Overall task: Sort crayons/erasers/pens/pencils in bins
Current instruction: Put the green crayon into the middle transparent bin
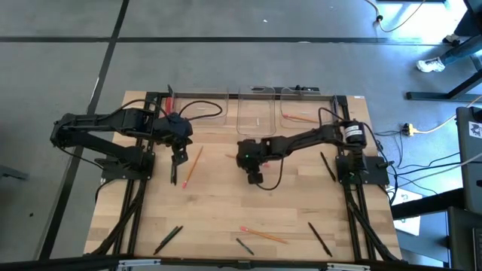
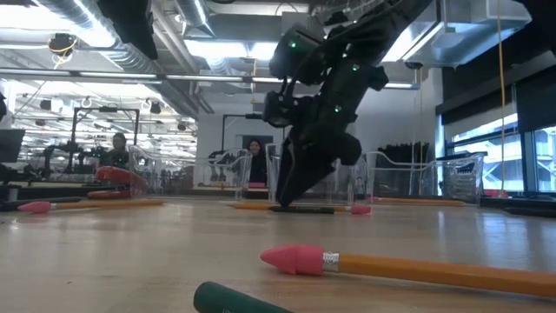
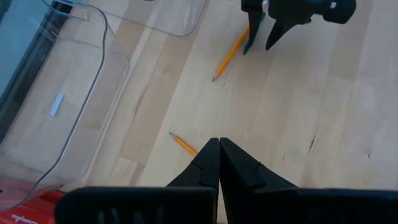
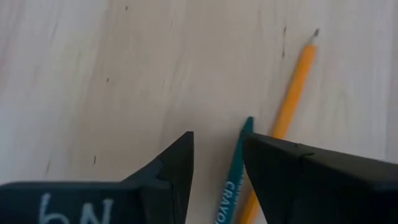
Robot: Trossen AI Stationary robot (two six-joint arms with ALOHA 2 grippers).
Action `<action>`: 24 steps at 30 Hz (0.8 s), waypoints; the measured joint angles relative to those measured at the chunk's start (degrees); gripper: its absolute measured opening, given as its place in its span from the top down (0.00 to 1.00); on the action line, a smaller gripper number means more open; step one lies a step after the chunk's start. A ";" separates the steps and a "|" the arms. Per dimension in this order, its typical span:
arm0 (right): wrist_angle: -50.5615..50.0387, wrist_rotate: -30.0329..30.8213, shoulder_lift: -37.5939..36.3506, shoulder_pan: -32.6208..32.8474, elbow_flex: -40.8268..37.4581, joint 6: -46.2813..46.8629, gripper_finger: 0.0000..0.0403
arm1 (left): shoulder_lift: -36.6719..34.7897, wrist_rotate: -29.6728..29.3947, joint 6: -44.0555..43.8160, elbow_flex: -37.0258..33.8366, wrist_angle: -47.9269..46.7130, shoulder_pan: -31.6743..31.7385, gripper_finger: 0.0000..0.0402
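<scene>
My right gripper [image 4: 217, 149] stands open and low over the table's middle [image 1: 256, 177]. A teal crayon [image 4: 233, 180] lies flat on the table between its fingers, beside an orange pencil [image 4: 292, 87]. In the low view the fingertips [image 2: 287, 198] reach down to the table top by the crayon [image 2: 308, 209]. My left gripper [image 3: 219, 149] is shut and holds nothing. It hangs above the table left of centre [image 1: 175, 175], over another orange pencil [image 3: 183, 144]. Three clear bins [image 1: 256, 96] stand along the far edge. My right gripper comes slanting down from the table's right side, one finger on each side of the crayon's end [image 4: 245, 127]. One finger [image 4: 273, 162] stands close against the crayon's side. I cannot tell whether it touches.
The right bin [image 1: 331, 113] holds a pencil [image 1: 300, 118]. Black pens lie at the right [image 1: 327, 165], near right [image 1: 320, 239] and near left [image 1: 167, 239]. A pencil [image 1: 263, 235] and a crayon [image 1: 245, 246] lie near the front edge. A red bar [image 1: 170, 98] sits at the far left.
</scene>
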 joint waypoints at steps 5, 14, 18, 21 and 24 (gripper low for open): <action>1.05 0.02 1.01 -0.29 0.00 -0.91 0.66 | 0.02 -0.34 -0.04 -0.03 0.00 -0.01 1.00; 1.58 0.07 0.94 -0.59 0.02 -1.31 0.66 | 0.02 -1.03 -0.04 -0.04 0.00 0.01 1.00; -1.67 0.09 0.92 -0.59 2.60 -0.89 0.66 | 0.02 -1.05 -0.04 -0.04 0.00 0.00 1.00; -5.95 0.20 0.87 -0.59 4.81 0.84 0.66 | 0.02 -1.03 -0.04 -0.04 0.00 0.01 1.00; -10.05 1.93 0.85 -0.61 6.02 5.49 0.66 | 0.02 -1.04 -0.04 -0.04 0.00 0.01 1.00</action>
